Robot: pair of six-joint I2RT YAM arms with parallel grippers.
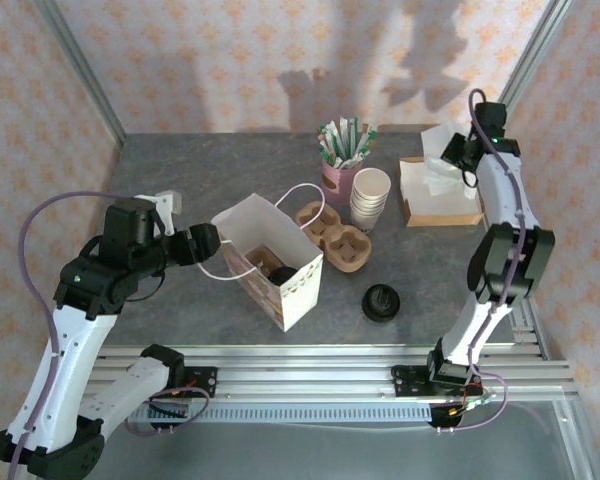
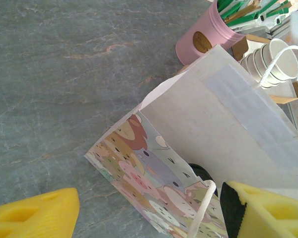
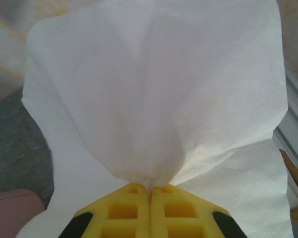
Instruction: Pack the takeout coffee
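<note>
Takeout coffee deep inside the paper bag on the table, only its dark top visible. Left end effector spread wide at the rim of the bag, nothing held. Right end effector closed tight on white napkin, over the napkin box at far right.

We see a robot test booth made up like a little coffee stand. A left arm and a right arm are bolted to metal rails by a gray desk. Flowery paper walls stand around it. The desk holds paper cups, a cup tray, a pink tin of sticks and a napkin box.
</note>
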